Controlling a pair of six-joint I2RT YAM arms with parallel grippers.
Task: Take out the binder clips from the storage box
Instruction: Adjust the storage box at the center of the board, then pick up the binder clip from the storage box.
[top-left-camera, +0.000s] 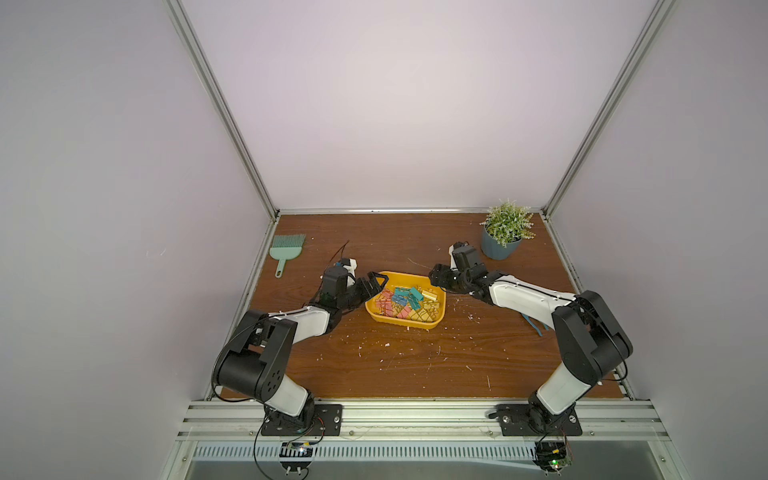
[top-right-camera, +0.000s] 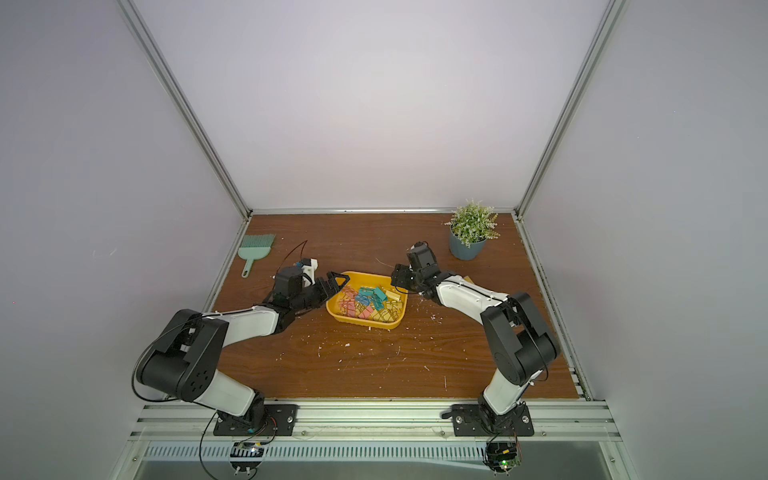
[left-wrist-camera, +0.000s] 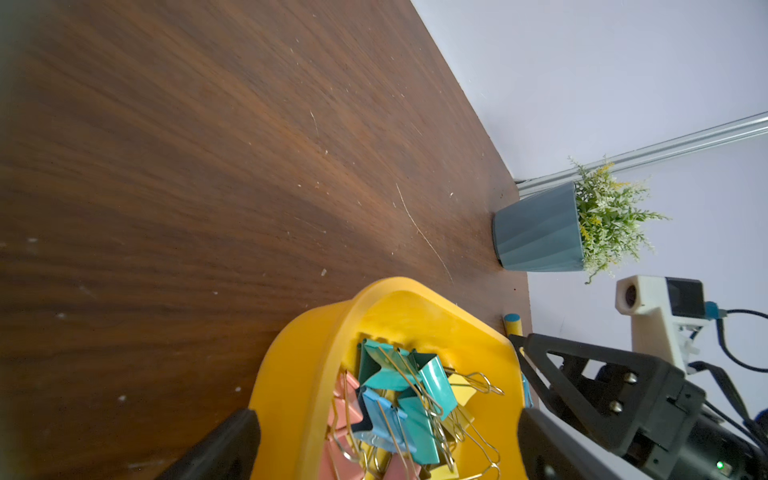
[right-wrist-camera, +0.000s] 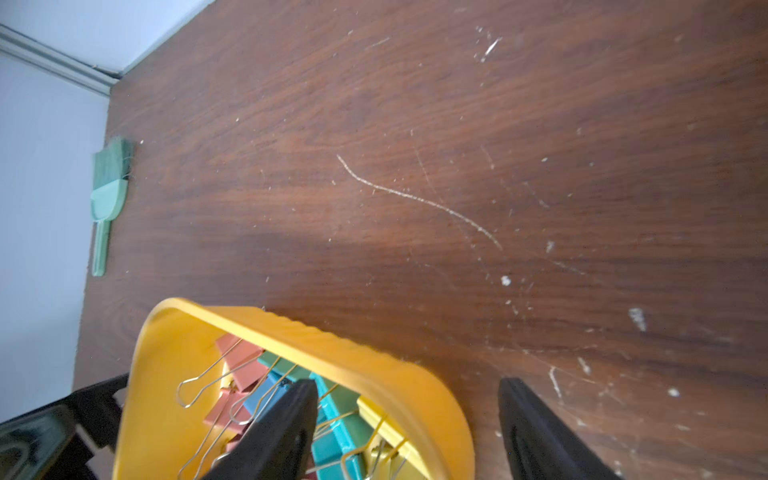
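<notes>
Left gripper (left-wrist-camera: 386, 411): the jaws are spread wide. In the left wrist view the left end of the storage box (top-left-camera: 399, 322) is seen between the two fingers (left-wrist-camera: 224, 449). Whether its walls are touched cannot be told.
Right gripper (right-wrist-camera: 408, 381): the jaws are apart and nothing is clamped. One finger is seen inside the box above the clips, the other outside over the table, with the box wall between them.
Binder clips (top-left-camera: 405, 301): pink, teal-blue and yellow ones are piled together. All that can be seen lie inside the box.
Storage box: it is set at mid-table, between the two grippers.
Table (top-left-camera: 395, 374): brown wood, with white specks (top-left-camera: 386, 345) scattered in front of the box.
Brush (top-left-camera: 286, 249): green, laid near the far left corner, well apart from the box.
Plant pot (top-left-camera: 500, 247): blue-grey, stood upright near the far right corner.
</notes>
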